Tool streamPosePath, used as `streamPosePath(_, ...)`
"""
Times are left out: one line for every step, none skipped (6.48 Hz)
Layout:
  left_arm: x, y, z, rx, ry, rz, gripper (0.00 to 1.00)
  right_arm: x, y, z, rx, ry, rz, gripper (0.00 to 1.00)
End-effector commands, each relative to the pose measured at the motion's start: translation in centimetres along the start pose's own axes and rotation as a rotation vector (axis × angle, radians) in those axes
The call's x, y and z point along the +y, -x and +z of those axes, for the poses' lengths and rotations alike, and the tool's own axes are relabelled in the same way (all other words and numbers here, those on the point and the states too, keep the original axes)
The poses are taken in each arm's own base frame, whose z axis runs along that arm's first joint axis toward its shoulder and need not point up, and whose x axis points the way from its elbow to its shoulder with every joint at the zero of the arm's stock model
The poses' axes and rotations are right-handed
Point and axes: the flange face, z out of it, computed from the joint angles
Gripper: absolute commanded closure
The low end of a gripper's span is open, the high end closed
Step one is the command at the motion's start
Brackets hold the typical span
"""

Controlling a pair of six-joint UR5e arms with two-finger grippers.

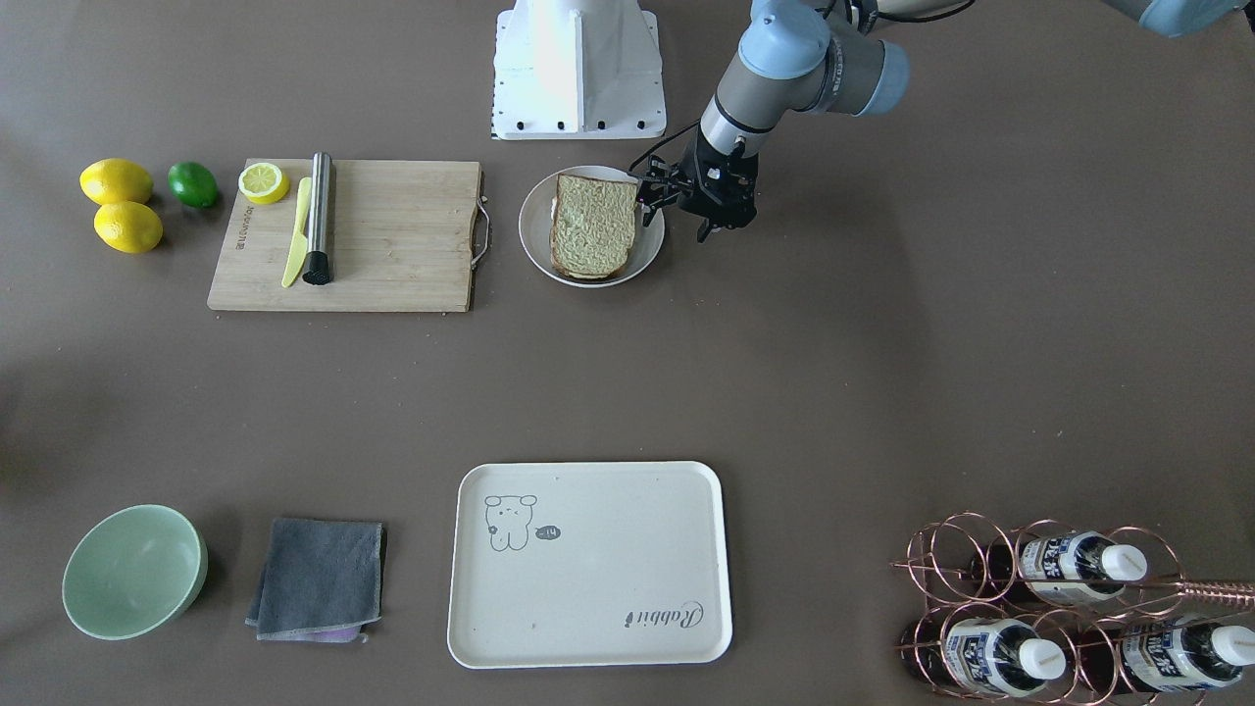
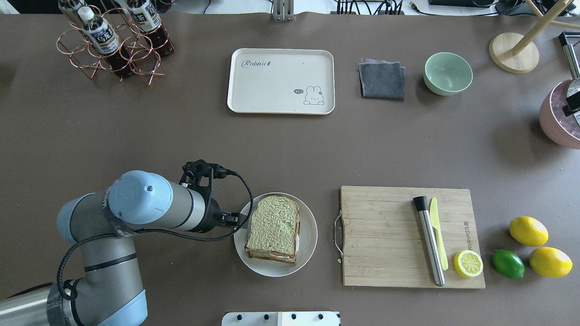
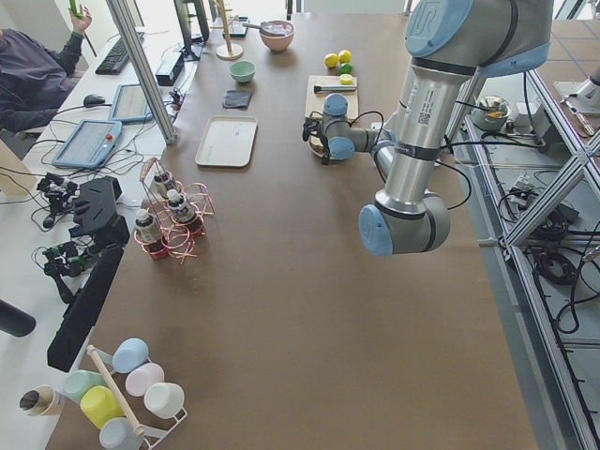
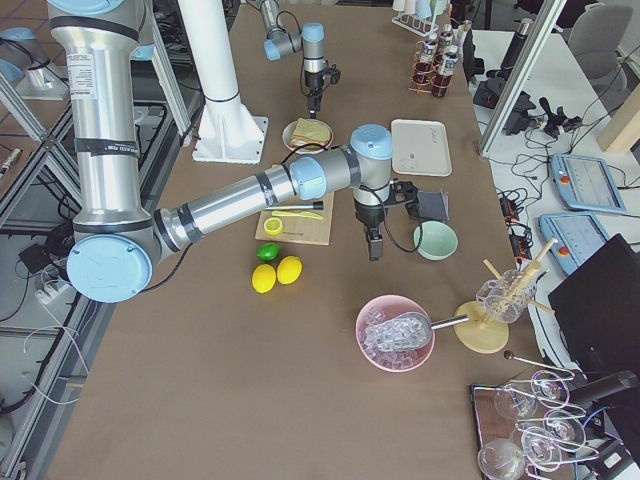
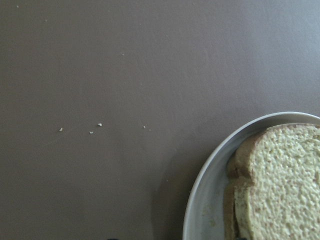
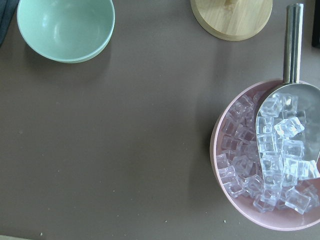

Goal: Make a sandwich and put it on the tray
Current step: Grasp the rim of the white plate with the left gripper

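Sandwich [image 2: 273, 228] is stacked: top slice over bottom slice, white filling edge showing btwn them on the cutting-board-side edge. It sits on the round white dish [image 2: 309, 240], not on the tray [image 2: 272, 86]. Tray's well apart, across the desk on the operator side. So assy looks done and transfer is what's left, imo.

L tool [image 1: 698, 201] hangs just beside the dish rim, on the robot's left of the sandwich. L wrist cam shows only dish edge + bread corner, no fingers, so can't tell if it's spread or pressed together. Reads as staging for a side grab. Prob needs both slices pinched as one so the filling doesn't slip out.

R tool [image 4: 372, 243] is well away, over desk btwn mint bowl [image 6: 65, 25] and pink ice bowl [image 6: 216, 150]. State: wide open. Prob there so it's out of L arm's path.
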Motion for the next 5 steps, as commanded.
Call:
streamPosePath(1.4, -0.5, 1.0, -0.001, 0.024, 0.012, 0.49, 0.1, -0.2, 0.1, 0.003, 0.002, 0.0, 0.0)
streamPosePath(1.8, -0.7, 1.2, 0.001, 0.031, 0.016, 0.53, 0.1, -0.3, 0.2, 0.004, 0.005, 0.002, 0.0)
streamPosePath(1.8, -0.5, 1.6, -0.005, 0.033, 0.016, 0.55, 0.1, -0.4, 0.2, 0.004, 0.004, 0.003, 0.0)
streamPosePath(1.7, -0.3, 2.1, 0.005, 0.029, 0.019, 0.58, 0.1, -0.5, 0.4, 0.004, 0.007, 0.004, 0.0)
streamPosePath(1.6, -0.4, 2.5, 0.013, 0.028, 0.02, 0.63, 0.0, -0.6, 0.5, 0.005, 0.01, 0.008, 0.0)
